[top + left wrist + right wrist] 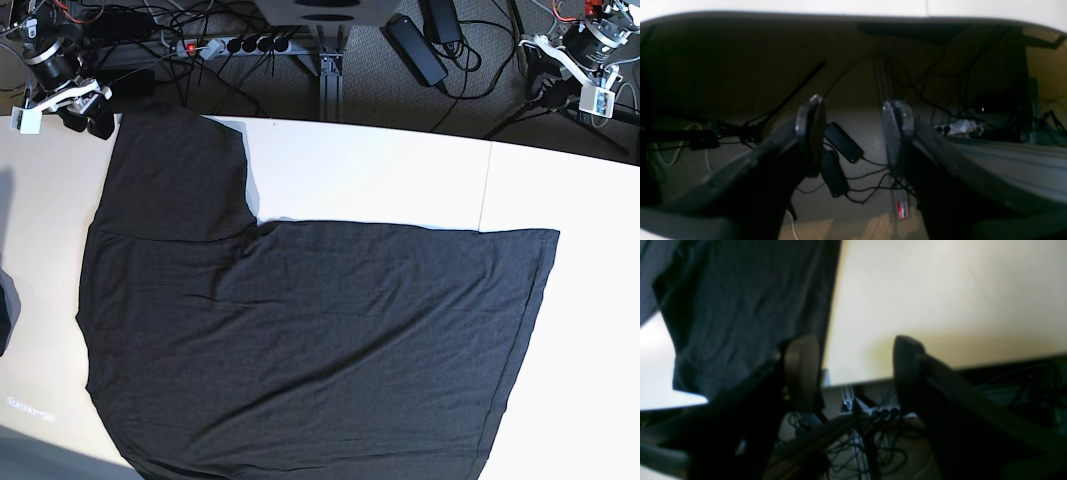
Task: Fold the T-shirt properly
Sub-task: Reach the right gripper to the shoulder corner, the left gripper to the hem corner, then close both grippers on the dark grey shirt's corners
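The black T-shirt [310,350] lies spread flat on the white table [400,180], plain side up; no print shows. One sleeve [175,175] reaches the far left table edge. My right gripper [87,118] is at that far left corner, just beyond the sleeve's tip. In the right wrist view it [853,370] is open, and the shirt fabric [740,306] lies beside and behind one finger [803,370], with nothing between the jaws. My left gripper [548,85] hangs off the far right table edge. In the left wrist view it [853,133] is open and empty over the floor.
Beyond the table's far edge are a power strip [225,45], black power bricks [415,45], cables and a metal frame post [330,80]. A dark object [5,310] pokes in at the left edge. A small label [30,405] lies on the table's near left.
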### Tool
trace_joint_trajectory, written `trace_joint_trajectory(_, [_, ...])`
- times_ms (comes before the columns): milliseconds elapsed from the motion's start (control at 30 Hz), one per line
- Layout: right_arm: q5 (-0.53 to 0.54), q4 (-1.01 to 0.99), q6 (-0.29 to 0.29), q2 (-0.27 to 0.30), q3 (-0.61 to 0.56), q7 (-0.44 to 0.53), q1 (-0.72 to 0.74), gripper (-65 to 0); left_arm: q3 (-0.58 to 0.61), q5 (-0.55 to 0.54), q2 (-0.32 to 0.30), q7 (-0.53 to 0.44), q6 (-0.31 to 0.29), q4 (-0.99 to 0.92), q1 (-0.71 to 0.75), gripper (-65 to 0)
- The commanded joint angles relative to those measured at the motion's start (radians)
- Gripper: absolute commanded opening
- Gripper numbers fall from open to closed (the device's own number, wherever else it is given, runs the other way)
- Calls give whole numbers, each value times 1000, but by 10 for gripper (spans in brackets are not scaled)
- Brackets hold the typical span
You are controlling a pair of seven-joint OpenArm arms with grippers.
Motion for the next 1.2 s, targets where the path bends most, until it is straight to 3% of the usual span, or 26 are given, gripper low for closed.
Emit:
trace_joint_trajectory(0, [6,-1,34,13,-8,2,2,-288,-22,-18,-11,-9,-14,14,10,-333])
trace_joint_trajectory(300, [-3,-10,34,-13,-148,-4,17,-289,-167,-114,-15,-1,-14,14,-8,-333])
trace_joint_trajectory(600, [-9,-10,34,-130,-177,-4,18,-290,-174,-106,-93,18,-8,12,-76,-334])
trace_joint_trajectory(700, [-8,-10,34,-166,-177,-4,17,-290,-175,-108,-112,61,45,7,-106,-334])
trace_joint_trajectory(867, [-2,-10,34,-212,-177,-4,26,-293,-174,-128,-111,101,53,-36,-167,-334])
trace_joint_trajectory(1033, [-13,-10,34,-225,-177,-3,37,-389,-174,-134,-112,115,52,-111,-250,-334])
trace_joint_trajectory(1167, [-60,-10,34,-225,-177,12,48,-403,-173,-134,-137,115,49,-219,-354,-334])
